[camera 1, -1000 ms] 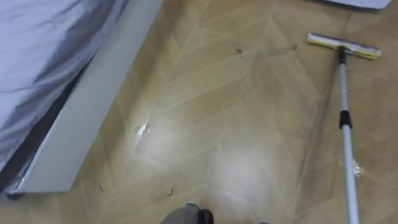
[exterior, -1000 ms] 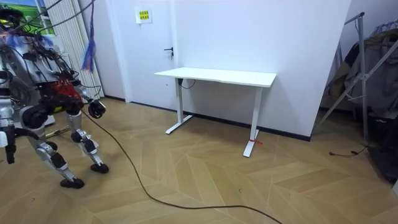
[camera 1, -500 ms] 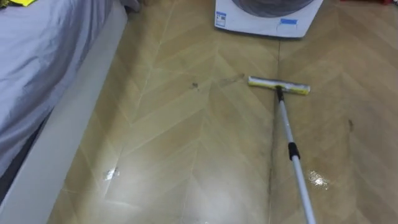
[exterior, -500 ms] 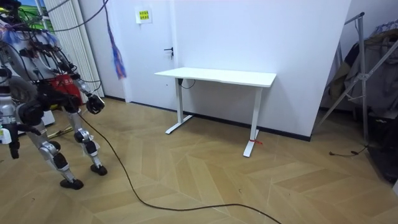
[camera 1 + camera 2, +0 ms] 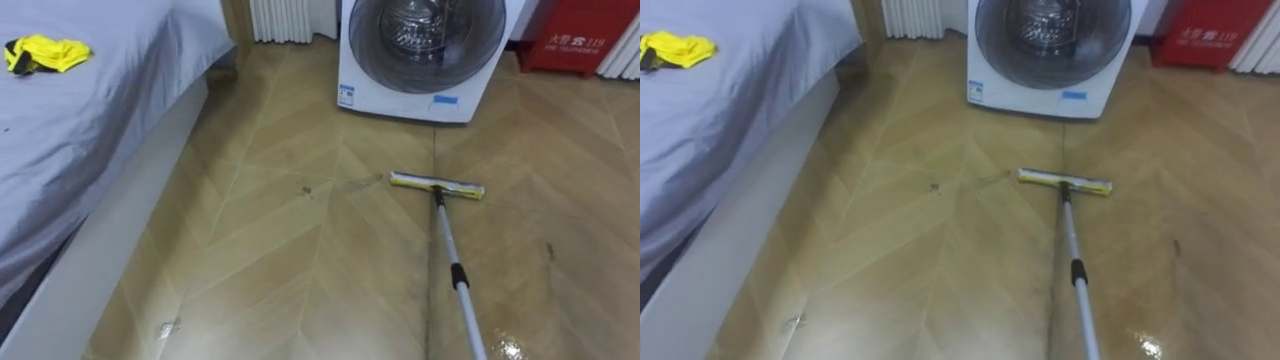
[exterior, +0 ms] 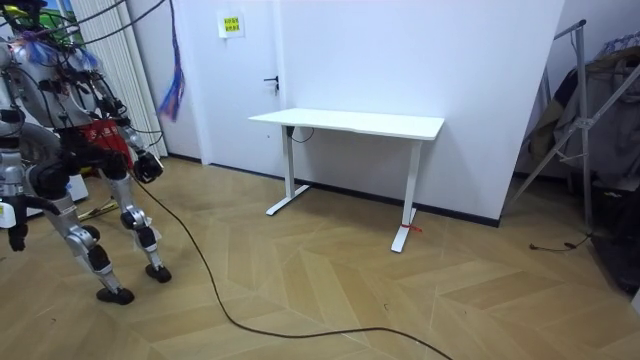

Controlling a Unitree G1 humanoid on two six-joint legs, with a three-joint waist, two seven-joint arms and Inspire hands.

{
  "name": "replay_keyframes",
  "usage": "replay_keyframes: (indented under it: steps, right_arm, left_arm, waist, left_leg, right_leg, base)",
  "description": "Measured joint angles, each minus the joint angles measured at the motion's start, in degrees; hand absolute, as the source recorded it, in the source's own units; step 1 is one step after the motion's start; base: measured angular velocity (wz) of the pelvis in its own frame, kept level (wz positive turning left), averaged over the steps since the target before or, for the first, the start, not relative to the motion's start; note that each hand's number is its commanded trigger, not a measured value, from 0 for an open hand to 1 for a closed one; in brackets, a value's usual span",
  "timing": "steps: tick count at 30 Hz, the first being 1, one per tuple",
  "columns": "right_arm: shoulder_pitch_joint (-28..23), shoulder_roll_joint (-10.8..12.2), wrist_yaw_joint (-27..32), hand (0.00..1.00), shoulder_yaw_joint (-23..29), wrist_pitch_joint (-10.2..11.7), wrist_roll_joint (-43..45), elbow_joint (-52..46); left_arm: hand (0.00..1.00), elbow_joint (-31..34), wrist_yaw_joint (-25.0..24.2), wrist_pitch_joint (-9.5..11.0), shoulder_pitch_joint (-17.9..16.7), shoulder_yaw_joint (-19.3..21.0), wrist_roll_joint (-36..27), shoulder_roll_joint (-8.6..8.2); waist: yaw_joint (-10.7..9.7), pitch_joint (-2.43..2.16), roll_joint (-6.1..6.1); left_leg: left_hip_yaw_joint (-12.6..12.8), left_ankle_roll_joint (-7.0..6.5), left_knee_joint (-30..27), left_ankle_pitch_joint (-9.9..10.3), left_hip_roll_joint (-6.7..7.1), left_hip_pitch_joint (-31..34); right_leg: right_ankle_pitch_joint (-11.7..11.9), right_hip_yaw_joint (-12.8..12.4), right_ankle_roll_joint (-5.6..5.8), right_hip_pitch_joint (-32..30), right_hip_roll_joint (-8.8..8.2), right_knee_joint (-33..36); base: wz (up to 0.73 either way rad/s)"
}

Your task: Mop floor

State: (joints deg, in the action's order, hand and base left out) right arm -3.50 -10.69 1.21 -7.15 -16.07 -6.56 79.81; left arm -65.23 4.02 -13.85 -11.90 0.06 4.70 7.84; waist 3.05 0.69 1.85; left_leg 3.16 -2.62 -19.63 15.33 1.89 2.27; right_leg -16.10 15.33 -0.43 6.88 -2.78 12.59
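- The mop [image 5: 457,281] has its head on the wooden floor [image 5: 300,260] ahead of the robot and to its right.
- Its yellow-and-white head [image 5: 437,185] lies flat on the boards, crosswise to the shaft and a little short of the washer [image 5: 425,60].
- The pale shaft, with a dark collar partway along, slants from the head towards the robot and runs out at the lower edge of the eye views.
- A wet, shiny patch [image 5: 510,350] sits on the floor just to the right of the shaft at that lower edge.
- A dark speck [image 5: 307,188] lies on the boards to the left of the mop head, well apart from it.
- The bed [image 5: 90,130], under a grey sheet, runs along the robot's left, with a yellow cloth [image 5: 45,53] on top near its far end.
- A red box [image 5: 575,40] stands just to the right of the washer.
- In the room view the robot stands at the view's left on bent legs, well apart from a white desk [image 6: 350,122] by the wall.
- One dark hand [image 6: 146,168] shows there in front of its torso. I cannot tell which hand it is, or whether it grips anything.
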Motion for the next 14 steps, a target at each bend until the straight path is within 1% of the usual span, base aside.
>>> replay_keyframes:
  steps: [5, 7, 10, 14]
  right_arm:
    - [-0.07, 0.01, -0.02, 1.0, 0.02, 0.02, -0.11, 0.12]
    - [-0.14, 0.02, 0.01, 1.0, 0.03, 0.02, -0.02, 0.12]
    - [-0.52, 0.05, 0.0, 1.0, 0.04, 0.02, 0.15, 0.12]
    - [-1.17, 0.06, -0.01, 1.0, 0.04, 0.03, 0.28, 0.08]
  left_arm:
    - [0.0, 0.1, 0.49, -0.13, -0.06, 1.57, -0.01, -0.18]
    - [0.0, 0.1, 0.5, -0.72, -0.06, 2.12, 0.01, -0.29]
    - [0.0, 0.0, 0.5, -1.02, -0.22, 2.55, 0.18, -0.32]
    - [0.0, -0.01, 0.51, -1.04, -0.25, 3.18, 1.2, -0.45]
  waist:
    - [-0.06, 0.03, -0.11]
    - [-0.04, 0.08, -0.4]
    - [0.01, 0.11, -0.56]
    - [0.02, -0.07, -0.76]
  left_leg:
    - [-0.25, 0.0, -0.03, 0.0, -0.01, -0.06]
    - [-0.27, 0.0, 0.15, 0.0, -0.05, -0.19]
    - [-0.23, -0.01, 0.41, 0.01, -0.06, -0.89]
    - [-0.2, 0.0, 0.4, 0.01, -0.11, -1.1]
  right_leg:
    - [0.13, 0.19, 0.06, 0.24, 0.2, 0.01]
    - [0.23, 0.12, 0.06, 0.42, 0.38, 0.0]
    - [0.25, -0.01, 0.06, 0.96, 0.39, 0.02]
    - [0.27, -0.12, 0.03, 1.16, 0.44, 0.04]
  base:
    - [0.0]
    - [0.0]
    - [0.0]
    - [0.0]
